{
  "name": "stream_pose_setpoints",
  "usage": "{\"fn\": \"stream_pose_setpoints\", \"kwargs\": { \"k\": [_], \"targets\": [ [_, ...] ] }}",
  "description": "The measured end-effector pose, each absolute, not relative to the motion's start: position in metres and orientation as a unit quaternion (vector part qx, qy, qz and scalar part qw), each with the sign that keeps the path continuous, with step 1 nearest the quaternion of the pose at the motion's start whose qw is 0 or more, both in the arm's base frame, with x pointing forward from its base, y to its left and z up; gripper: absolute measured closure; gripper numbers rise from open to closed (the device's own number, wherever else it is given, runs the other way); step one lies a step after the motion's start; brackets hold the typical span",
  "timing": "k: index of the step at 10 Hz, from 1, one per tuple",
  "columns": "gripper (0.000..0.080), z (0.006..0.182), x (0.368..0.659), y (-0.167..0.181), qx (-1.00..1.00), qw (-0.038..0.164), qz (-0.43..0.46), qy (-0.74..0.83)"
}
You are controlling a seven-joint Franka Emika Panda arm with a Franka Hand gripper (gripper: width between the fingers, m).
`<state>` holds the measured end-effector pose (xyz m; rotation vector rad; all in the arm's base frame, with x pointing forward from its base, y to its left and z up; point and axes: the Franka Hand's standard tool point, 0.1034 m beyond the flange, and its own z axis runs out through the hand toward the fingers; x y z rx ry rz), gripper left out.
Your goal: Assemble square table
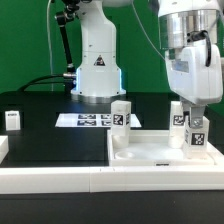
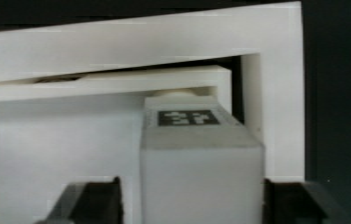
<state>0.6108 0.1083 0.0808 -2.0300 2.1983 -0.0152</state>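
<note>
The square table's slab (image 1: 160, 150) lies flat at the exterior view's right, against the white rail. My gripper (image 1: 196, 126) stands over its near right corner, shut on a white tagged leg (image 1: 196, 137) held upright, with its lower end at the slab. In the wrist view the leg (image 2: 198, 150) fills the space between my dark fingers (image 2: 97, 205), and its end meets the slab's corner (image 2: 136, 85). A second leg (image 1: 178, 116) stands just behind the held one. A third leg (image 1: 121, 113) stands at the slab's far left corner. A fourth leg (image 1: 13, 120) lies far left.
The marker board (image 1: 92, 120) lies on the black surface in front of the robot base (image 1: 97, 70). A long white rail (image 1: 60, 180) borders the front, and it also shows in the wrist view (image 2: 278, 60) around the slab's corner.
</note>
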Motion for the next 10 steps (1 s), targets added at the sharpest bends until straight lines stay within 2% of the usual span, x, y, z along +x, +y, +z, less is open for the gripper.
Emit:
{"fn": "stream_pose_setpoints", "kwargs": {
  "k": [1,2,8,10],
  "targets": [
    [0.0259,0.0808,0.6108,0.1083,-0.693,0.074,-0.007,0.717],
    [0.0183,0.0818,0.6099,0.1105,-0.717,0.069,0.000,0.694],
    [0.0150,0.0842,0.6132,0.1123,-0.855,0.063,-0.020,0.514],
    [0.0150,0.0849,0.6135,0.1143,-0.906,0.047,-0.031,0.420]
  ]
}}
